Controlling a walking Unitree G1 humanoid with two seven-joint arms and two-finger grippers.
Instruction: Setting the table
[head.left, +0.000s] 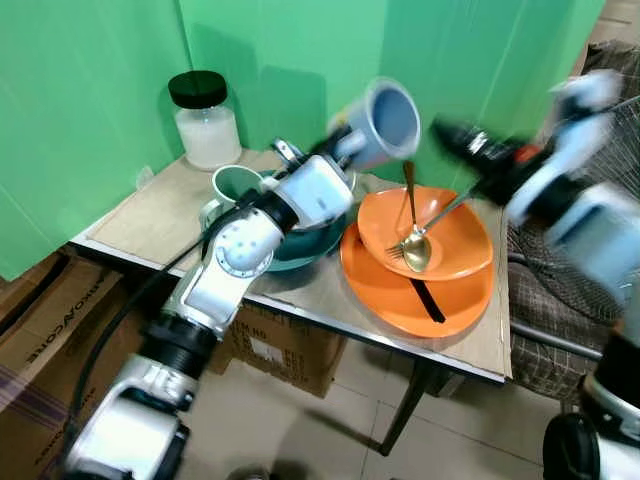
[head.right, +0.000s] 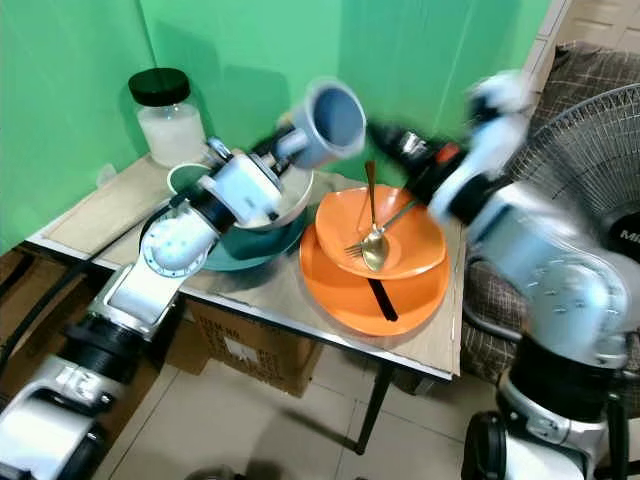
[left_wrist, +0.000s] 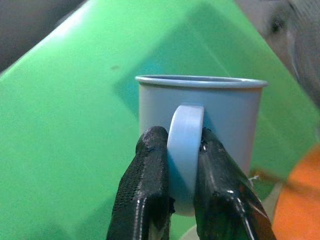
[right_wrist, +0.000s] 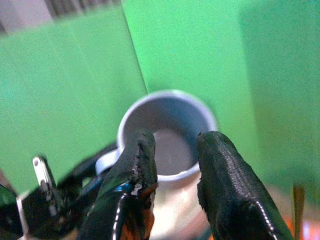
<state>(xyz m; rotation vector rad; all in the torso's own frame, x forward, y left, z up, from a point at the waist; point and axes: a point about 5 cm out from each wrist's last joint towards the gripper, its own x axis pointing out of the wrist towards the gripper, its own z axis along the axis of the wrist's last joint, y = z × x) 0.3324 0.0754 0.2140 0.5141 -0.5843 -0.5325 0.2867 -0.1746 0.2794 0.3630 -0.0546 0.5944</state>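
1. The left gripper (left_wrist: 172, 200) is pinching the handle of a grey-blue mug (head.left: 385, 122) between its two black fingers and is holding it in the air above the table (head.left: 300, 295), with the mouth tilted toward the right arm. I think the handle is a good hold because it is leaving the rim free.

2. The right gripper (right_wrist: 172, 185) is coming toward the mug from about 3 o'clock. Its fingers are spread, one at each side of the near rim in the right wrist view, and I cannot tell if they are touching it. The arm is blurred, so it is probably moving. My judgement is that a handover from one gripper to the other is being prepared.

3. On the table, at about 5 o'clock from the mug, two orange plates (head.left: 420, 295) are lying stacked, with a golden spoon (head.left: 416, 248), a fork (head.right: 360, 243) and a black utensil (head.left: 428, 300) resting on them.

4. At about 8 o'clock from the mug, a teal bowl (head.left: 305, 250) and a green mug (head.left: 235, 185) are standing, partly hidden by the left arm.

5. A jar with a black lid (head.left: 205, 120) is standing at the far corner, at 9 o'clock, well apart.

6. The dishes are not yet laid out, so the setting is at an early stage.
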